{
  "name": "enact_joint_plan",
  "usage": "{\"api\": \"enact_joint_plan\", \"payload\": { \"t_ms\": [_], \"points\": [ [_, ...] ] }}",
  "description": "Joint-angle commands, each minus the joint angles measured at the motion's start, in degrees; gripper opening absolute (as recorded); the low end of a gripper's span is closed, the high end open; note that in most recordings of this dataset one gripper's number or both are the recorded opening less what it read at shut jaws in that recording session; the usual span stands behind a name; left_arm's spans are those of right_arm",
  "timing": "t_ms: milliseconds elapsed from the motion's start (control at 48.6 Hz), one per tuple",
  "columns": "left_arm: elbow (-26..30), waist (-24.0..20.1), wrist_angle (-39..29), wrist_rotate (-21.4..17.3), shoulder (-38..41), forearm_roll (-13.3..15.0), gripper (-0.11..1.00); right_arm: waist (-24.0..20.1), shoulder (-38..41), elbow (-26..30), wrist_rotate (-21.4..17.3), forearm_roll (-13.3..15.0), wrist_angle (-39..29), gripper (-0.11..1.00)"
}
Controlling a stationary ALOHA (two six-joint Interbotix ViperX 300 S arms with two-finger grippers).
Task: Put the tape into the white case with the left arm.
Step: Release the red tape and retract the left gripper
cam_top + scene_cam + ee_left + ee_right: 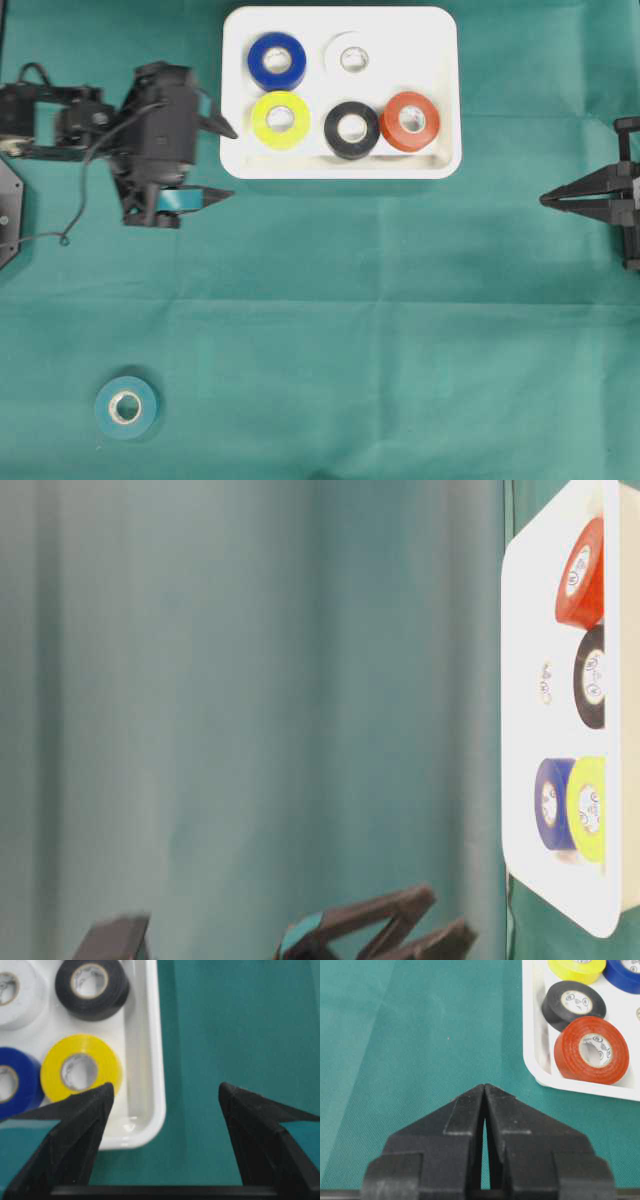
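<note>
Case [441,90], white and shallow, sits at the top centre of your overhead view on the green cloth [400,330]. You have five rolls inside it: blue [277,61] and white [349,56] along the far row, yellow [281,120], black [351,130] and red [410,121] along the near row, black and red touching. The red roll leans against the near rim, tilted rather than flat, as your right wrist view shows. One teal tape [126,407] lies flat on the cloth at the lower left, well apart from the case and from both arms. Your left gripper [226,163] hangs just beside the case's left wall, its jaws spread wide and holding nothing; teal strips show on the fingers. In your left wrist view one fingertip overlaps the near corner of the case by the yellow roll, the other stands over bare cloth. A thin black cable [70,215] trails from the left arm [60,120] over the cloth. Your right gripper [546,199] rests at the right edge, well clear of the case, jaws pressed together at the tips, empty.
</note>
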State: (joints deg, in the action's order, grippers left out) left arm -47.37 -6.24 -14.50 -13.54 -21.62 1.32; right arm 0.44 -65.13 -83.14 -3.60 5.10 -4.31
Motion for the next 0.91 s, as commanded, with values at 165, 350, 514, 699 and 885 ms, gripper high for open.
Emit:
{"api": "enact_joint_plan", "payload": {
  "t_ms": [165,350,514,699,885],
  "points": [
    [-7.73,1.05,2.29,0.09,-10.46,0.18,0.84,0.0,0.35,0.79,-0.09,0.0,0.26,-0.09],
    [-14.24,1.49,2.37,0.0,-18.81,0.18,0.84,0.0,0.35,0.79,-0.09,0.0,0.26,-0.09],
    [-19.51,1.67,2.37,0.18,-28.48,0.18,0.84,0.0,0.35,0.79,-0.09,0.0,0.26,-0.09],
    [-23.29,1.58,2.29,0.26,-36.65,0.26,0.84,0.0,0.35,0.79,-0.09,0.0,0.26,-0.09],
    [-24.61,2.37,1.76,1.32,-38.5,0.26,0.84,0.0,0.35,0.79,-0.09,0.0,0.26,-0.09]
  ]
}}
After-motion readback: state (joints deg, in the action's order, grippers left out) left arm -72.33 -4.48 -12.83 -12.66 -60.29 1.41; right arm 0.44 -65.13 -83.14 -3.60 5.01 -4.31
